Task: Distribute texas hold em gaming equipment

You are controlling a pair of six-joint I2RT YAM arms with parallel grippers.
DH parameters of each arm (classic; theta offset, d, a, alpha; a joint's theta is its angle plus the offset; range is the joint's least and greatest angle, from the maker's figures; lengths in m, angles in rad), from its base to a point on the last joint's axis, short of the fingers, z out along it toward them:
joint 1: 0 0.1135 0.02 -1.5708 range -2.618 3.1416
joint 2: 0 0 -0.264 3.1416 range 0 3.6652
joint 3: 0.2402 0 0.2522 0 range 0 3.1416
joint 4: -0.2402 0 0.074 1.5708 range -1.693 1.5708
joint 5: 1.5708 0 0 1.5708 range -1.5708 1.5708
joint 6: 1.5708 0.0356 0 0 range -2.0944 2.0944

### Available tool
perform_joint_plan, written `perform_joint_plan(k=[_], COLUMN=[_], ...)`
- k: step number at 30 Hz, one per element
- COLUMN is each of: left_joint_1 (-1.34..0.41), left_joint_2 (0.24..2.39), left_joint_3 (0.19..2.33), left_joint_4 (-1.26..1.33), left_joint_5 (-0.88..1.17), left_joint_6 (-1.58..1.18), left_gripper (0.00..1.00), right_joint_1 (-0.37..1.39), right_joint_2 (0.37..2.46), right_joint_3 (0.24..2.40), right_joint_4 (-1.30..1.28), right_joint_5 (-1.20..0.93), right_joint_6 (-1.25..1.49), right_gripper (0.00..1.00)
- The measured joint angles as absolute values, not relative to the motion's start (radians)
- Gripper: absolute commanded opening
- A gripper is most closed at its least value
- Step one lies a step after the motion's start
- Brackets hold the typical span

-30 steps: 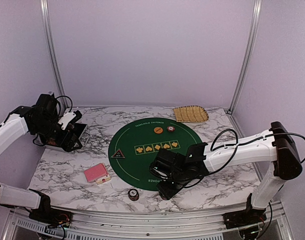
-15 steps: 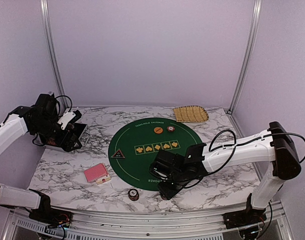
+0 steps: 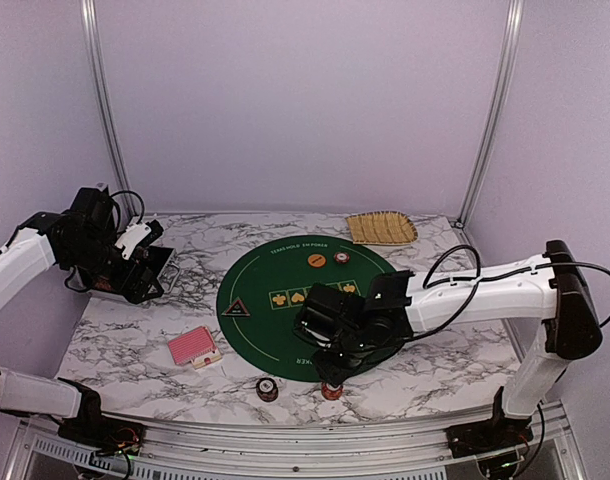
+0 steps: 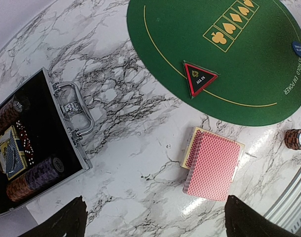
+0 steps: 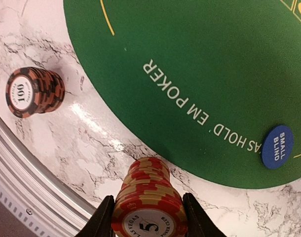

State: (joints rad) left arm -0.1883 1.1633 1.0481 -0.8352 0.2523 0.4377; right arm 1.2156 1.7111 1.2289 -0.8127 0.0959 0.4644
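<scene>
Right wrist view: right gripper (image 5: pixel 147 200) fingers flank red chip stack (image 5: pixel 149 219), squeeze unclear; loose, rigid, slick chips likely shear, so pinch low across its sides.

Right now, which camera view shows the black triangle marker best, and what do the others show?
The left wrist view: the triangle marker lies large on the green mat near its edge, red border and ALL IN lettering readable. The top external view shows only a small dark triangle; the right wrist view misses it.
</scene>
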Motion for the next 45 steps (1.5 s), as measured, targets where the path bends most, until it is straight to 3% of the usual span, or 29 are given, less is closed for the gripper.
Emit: perform_joint_plan(k=[8, 28, 45], left_joint_1=[-0.188, -0.188, -0.188], left_joint_2=[1.163, 1.140, 1.131], left_joint_3=[1.048, 1.048, 1.048], left_joint_4=[-0.836, -0.836, -0.836], left_joint_5=[0.252, 0.249, 0.248], left_joint_6=[0.438, 0.453, 0.457], left_gripper=[0.99, 0.99, 0.99], right_joint_1=[1.215, 1.136, 1.080], right_joint_2=[1.768, 2.437, 2.531], right_joint_3=[1.407, 2.212, 2.280], right_joint_4=[-0.854, -0.861, -0.862], right_joint_5=[0.107, 0.071, 0.017], right_joint_6=[0.424, 0.275, 0.268], right_gripper=[0.26, 0.26, 0.26])
